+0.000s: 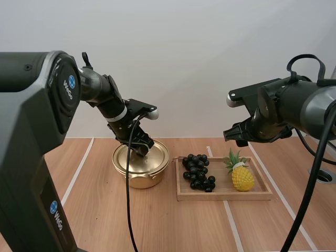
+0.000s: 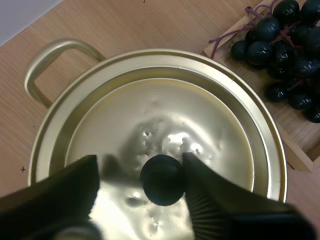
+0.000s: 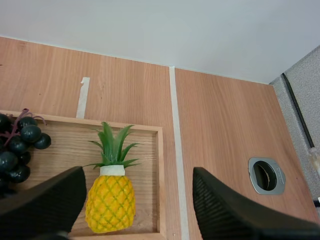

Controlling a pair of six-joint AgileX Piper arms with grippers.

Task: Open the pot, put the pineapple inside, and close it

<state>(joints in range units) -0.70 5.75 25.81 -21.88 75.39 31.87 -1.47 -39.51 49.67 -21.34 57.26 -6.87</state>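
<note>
Light brown wood makes up the table, with white tape lines across it. A gold pot sits on it, and its lid is on, so the inside is hidden. My left gripper is down on the lid. From high up its dark tips are hard to tell from what they are at. The left wrist view is clearer: the two black fingers stand apart with the round black knob between them. One finger is right at the knob and the other has a gap, so this claw is open and not squeezing. One loop handle of the pot sticks out past the rim.

A wooden tray lies just beside the pot; I cannot tell if they touch. Dark grapes are at the tray's end near the pot. In both wrist views part of the bunch is cut off. The yellow pineapple is at the tray's other end, its green leaves pointing to the far wall. My right gripper hangs in the air above it, fingers wide apart, holding nothing.
</note>
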